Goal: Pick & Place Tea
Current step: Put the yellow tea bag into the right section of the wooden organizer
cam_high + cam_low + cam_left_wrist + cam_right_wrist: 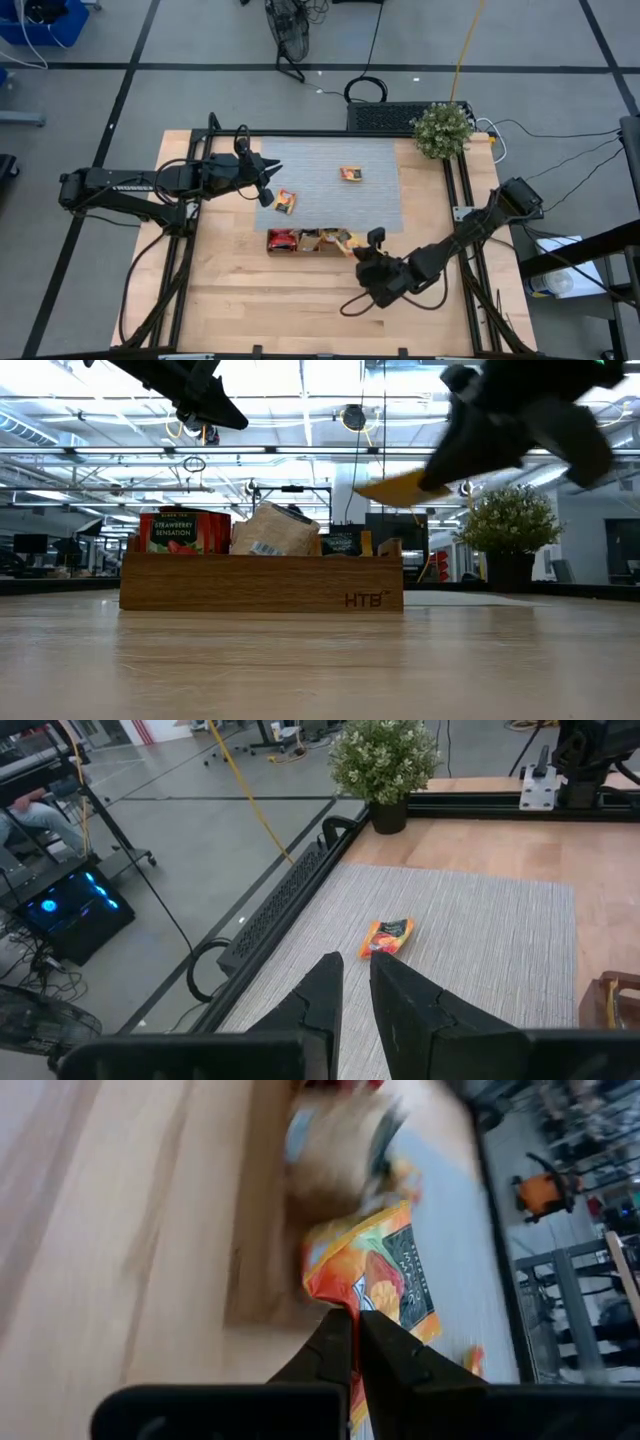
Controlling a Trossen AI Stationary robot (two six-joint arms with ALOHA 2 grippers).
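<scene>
While the wooden tray [310,241] serves as landmark, each line is placed from it.

Right gripper [354,1320]: closed on one corner of an orange-yellow tea packet [385,1280]; the packet sticks out ahead of the fingertips toward the tray, flat face up, carried above the tray's right end.

Key relation: the tray lies just ahead of the held packet, so the drop looks like a short reach forward; the right arm is much the nearer one.

Left gripper [352,982]: fingers narrowly apart, holding nothing, hanging over the grey mat [370,200] beyond the tray's left end.

Loose tea: one packet [286,202] on the mat just beyond the tray, another [351,174] farther out on the mat.

Writing: "HTB" on the tray's front wall; "STRAWBERRY SENSATION" on a red packet [175,532] in the left compartment.
</scene>
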